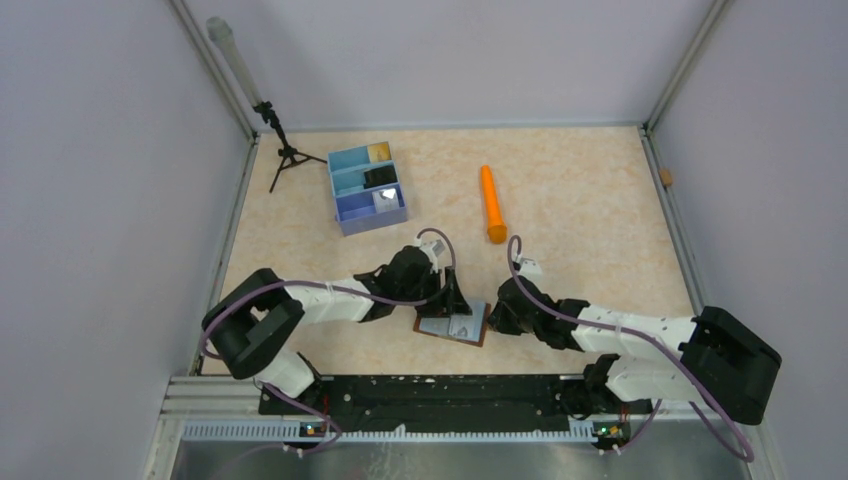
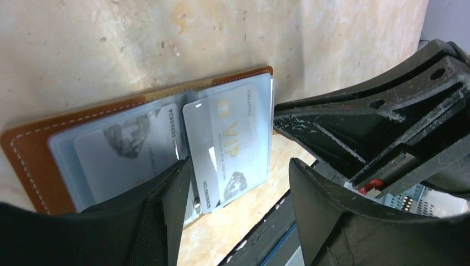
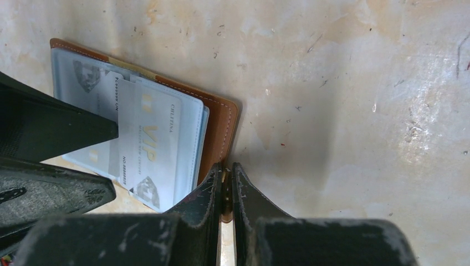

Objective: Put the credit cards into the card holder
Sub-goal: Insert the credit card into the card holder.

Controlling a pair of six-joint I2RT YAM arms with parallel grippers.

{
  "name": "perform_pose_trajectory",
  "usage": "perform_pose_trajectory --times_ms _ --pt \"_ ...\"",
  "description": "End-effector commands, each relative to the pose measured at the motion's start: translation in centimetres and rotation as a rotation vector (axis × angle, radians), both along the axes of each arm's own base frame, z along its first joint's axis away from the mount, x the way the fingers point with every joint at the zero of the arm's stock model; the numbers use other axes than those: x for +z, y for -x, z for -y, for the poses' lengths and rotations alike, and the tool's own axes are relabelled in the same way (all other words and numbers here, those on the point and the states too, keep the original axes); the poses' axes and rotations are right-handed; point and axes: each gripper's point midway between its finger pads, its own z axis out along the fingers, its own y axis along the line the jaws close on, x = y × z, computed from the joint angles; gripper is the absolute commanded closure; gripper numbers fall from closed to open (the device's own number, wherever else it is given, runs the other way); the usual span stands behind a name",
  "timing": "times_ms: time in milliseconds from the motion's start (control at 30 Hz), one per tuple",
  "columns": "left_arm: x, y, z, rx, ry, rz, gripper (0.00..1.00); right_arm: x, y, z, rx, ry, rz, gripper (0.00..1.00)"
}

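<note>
Tray (image 1: 372,219) and orange tube (image 1: 491,203) lie far off; right end effector (image 3: 224,170) pinches card holder (image 3: 220,119), left end effector (image 2: 239,166) open.

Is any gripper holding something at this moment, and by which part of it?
The right gripper pinches the card holder by its brown outer edge. The left gripper is open and holds nothing.
</note>
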Motion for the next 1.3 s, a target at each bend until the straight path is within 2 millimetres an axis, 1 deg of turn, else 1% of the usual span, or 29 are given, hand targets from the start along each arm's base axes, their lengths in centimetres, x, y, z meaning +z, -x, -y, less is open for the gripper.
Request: perform_pose_trajectory --times_ms 0,67,233,567,733,967,1067,1167,1267 --pt "-0.7 -0.8 0.3 0.012 -0.048 0.007 0.31 0.2 -0.5 0.2 -0.022 -0.005 0.024 1.00" --pt "-0.9 -0.7 0.2 0.014 -0.047 0.003 0.31 0.3 -0.6 0.2 -0.022 -0.008 0.028 1.00" --pt "-0.7 -0.5 0.9 0.003 -0.009 -0.002 0.31 0.3 -0.5 0.1 -0.020 -0.012 0.028 1.00" --pt "0.9 -0.2 2.9 -0.026 0.052 0.012 0.31 0.3 -0.5 -0.2 -0.012 -0.031 0.027 1.00" --pt "1.4 0.1 3.5 -0.033 0.062 0.019 0.31 0.2 -0.5 -0.1 -0.015 -0.027 0.026 1.00" --pt "1.6 0.5 4.4 -0.047 0.065 0.026 0.30 0.1 -0.4 -0.1 -0.015 -0.026 0.024 1.00" --pt "2.3 0.2 4.2 -0.038 0.065 0.056 0.29 0.0 -0.4 0.3 -0.025 -0.015 0.023 1.00" --pt "3.6 0.1 3.6 -0.034 0.058 0.094 0.26 0.0 -0.5 0.5 -0.032 -0.005 0.026 1.00" --pt "4.2 0.0 2.8 -0.026 0.037 0.123 0.22 0.5 -0.4 0.2 -0.023 -0.028 0.033 1.00"
